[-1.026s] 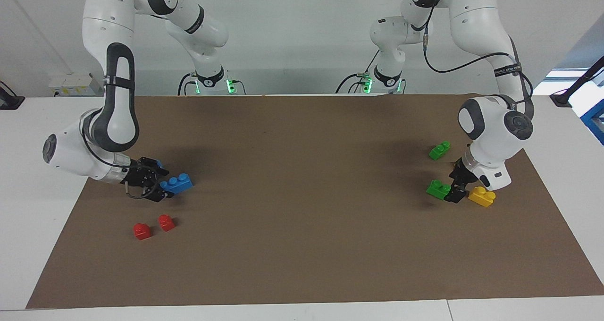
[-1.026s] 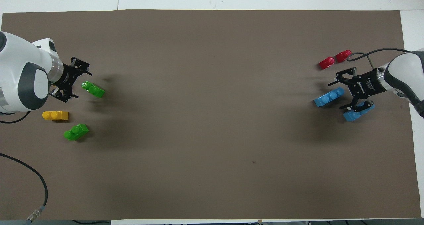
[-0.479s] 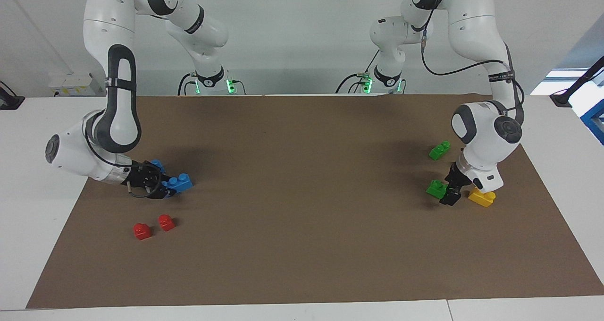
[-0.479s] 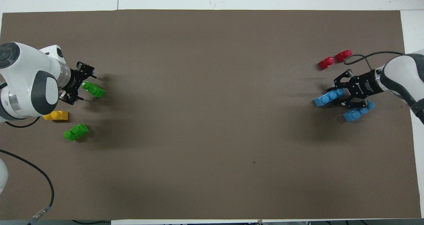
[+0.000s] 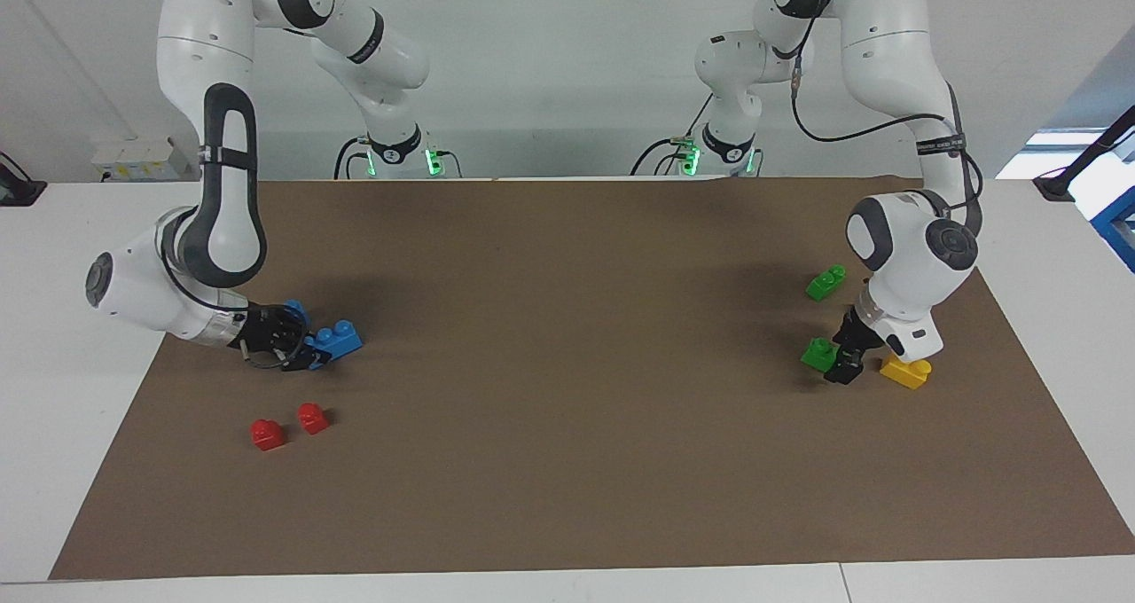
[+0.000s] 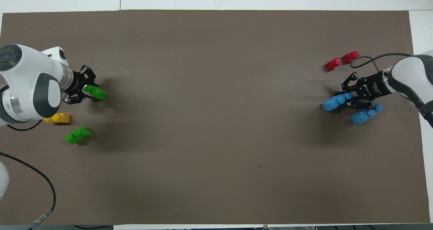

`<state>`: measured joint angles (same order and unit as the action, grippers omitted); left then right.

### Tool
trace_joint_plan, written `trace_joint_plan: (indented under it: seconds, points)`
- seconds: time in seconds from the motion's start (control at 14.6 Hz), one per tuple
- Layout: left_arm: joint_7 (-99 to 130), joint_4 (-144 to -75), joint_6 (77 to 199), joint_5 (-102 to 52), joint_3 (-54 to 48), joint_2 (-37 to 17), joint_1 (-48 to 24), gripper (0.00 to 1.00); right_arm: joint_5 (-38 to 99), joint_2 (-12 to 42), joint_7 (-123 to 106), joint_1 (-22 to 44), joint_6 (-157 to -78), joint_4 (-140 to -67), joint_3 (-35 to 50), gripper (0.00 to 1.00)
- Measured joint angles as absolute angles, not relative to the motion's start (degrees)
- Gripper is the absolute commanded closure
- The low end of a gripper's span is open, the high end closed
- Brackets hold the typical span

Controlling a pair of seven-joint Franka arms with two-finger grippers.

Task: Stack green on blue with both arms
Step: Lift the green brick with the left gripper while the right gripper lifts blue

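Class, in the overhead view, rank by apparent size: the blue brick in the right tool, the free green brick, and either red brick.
1. blue brick, longest, three studs.
2. free green brick, shorter, two studs.
3. red brick, smallest; its twin looks alike, so either fits here.

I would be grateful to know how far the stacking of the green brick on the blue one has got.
Done: both arms have reached their bricks. In hand: the left tool is still closing on the green brick, and the right tool is closed on the blue brick; both bricks look low at the mat. Left: lifting them, bringing them together and pressing green onto blue.
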<state>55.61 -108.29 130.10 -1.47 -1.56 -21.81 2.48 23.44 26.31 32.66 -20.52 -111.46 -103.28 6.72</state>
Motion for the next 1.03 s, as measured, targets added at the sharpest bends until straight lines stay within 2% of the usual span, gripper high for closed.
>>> trace_joint_plan:
  seconds: [0.21,0.55,1.03]
  points:
    - [55.6,-107.95,130.17,-1.47,-1.58,-21.77,2.48,1.0,23.46,26.01,37.97,-19.85,-110.24,-101.37,7.4,1.0]
    - [55.6,-105.78,127.4,-1.47,-1.74,-20.82,2.48,1.0,23.5,23.0,55.07,-12.88,-106.75,-96.19,7.95,1.0]
    - [58.14,-102.61,114.45,-2.05,-3.79,-11.05,1.46,1.0,26.36,18.09,76.22,-3.37,-106.84,-95.27,8.73,1.0]
